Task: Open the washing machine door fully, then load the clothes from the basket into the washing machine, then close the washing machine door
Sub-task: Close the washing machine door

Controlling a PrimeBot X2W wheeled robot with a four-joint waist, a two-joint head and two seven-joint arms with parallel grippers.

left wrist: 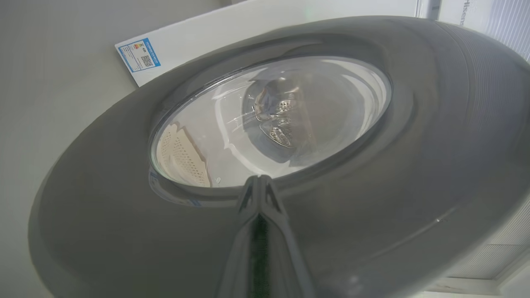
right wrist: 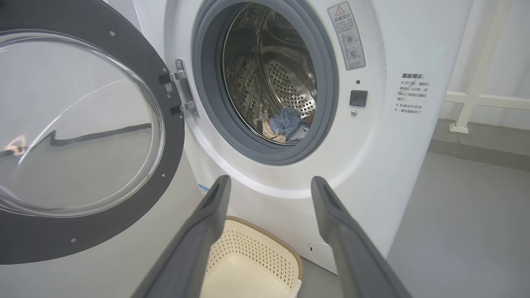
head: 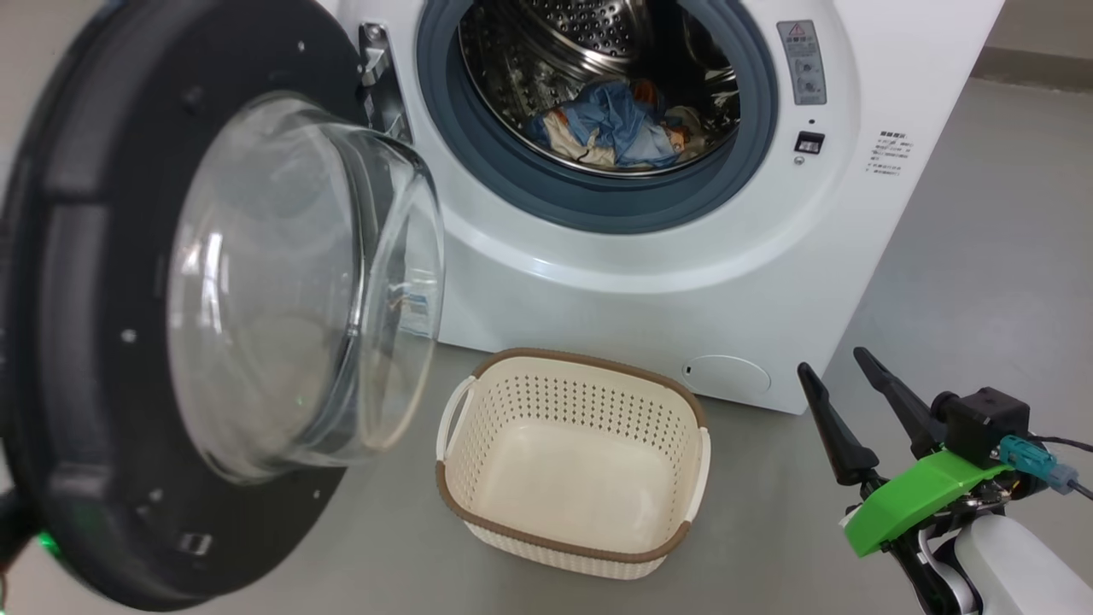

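Observation:
The washing machine door [head: 94, 256] hangs open at the left, its clear glass bowl [head: 290, 282] facing the white washing machine [head: 598, 290]. The clothes [head: 615, 128], blue with cream, lie in the steel drum, as the right wrist view confirms [right wrist: 285, 124]. On the floor before the machine stands the basket [head: 589, 363] with nothing in it. My left gripper [left wrist: 258, 180] is shut, its tips by the door's outer face [left wrist: 393, 186] at the glass edge; contact cannot be told. My right gripper [head: 832, 366] is open and holds nothing, right of the basket, fingers aimed at the machine front [right wrist: 270, 182].
Grey floor spreads to the right of the machine. A round cap [head: 726, 374] sits low on the machine front. A white rail [right wrist: 476, 99] runs along the wall behind, to the right. A blue label sticker [left wrist: 138, 54] is on the machine's front.

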